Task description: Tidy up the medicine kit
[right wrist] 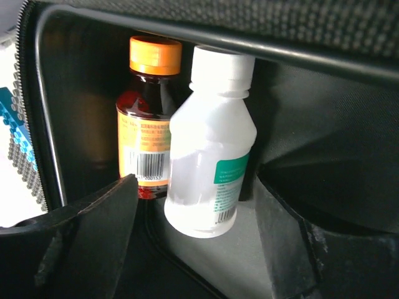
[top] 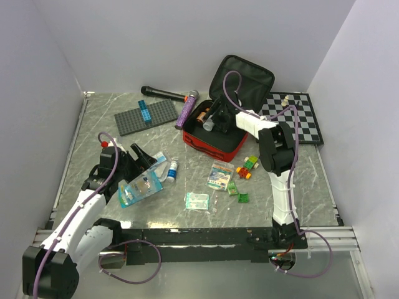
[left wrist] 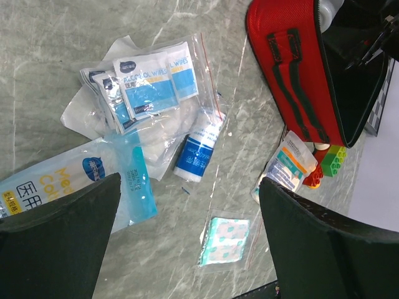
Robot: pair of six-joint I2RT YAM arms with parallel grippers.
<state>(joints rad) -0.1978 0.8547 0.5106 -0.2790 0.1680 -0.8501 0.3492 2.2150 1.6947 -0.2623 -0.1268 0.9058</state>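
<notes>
The red medicine kit (top: 214, 142) lies open at the back centre, with its black lid (top: 244, 80) standing up. My right gripper (top: 218, 119) is open inside it. In the right wrist view a white bottle (right wrist: 209, 163) and a brown bottle with an orange cap (right wrist: 147, 128) stand ahead of the right gripper (right wrist: 196, 240), ungripped. My left gripper (left wrist: 190, 249) is open and empty, above the wipes and cotton bags. An alcohol wipes bag (left wrist: 148, 80), a small blue-and-white bottle (left wrist: 198, 152), a blue cotton bag (left wrist: 75, 180) and a plaster pack (left wrist: 290, 165) lie loose nearby.
A grey studded baseplate (top: 148, 116), a black microphone (top: 161, 93) and a purple tube (top: 187, 109) lie at the back left. A chessboard (top: 298, 116) sits at the back right. Coloured bricks (top: 248, 167) lie right of the kit's front.
</notes>
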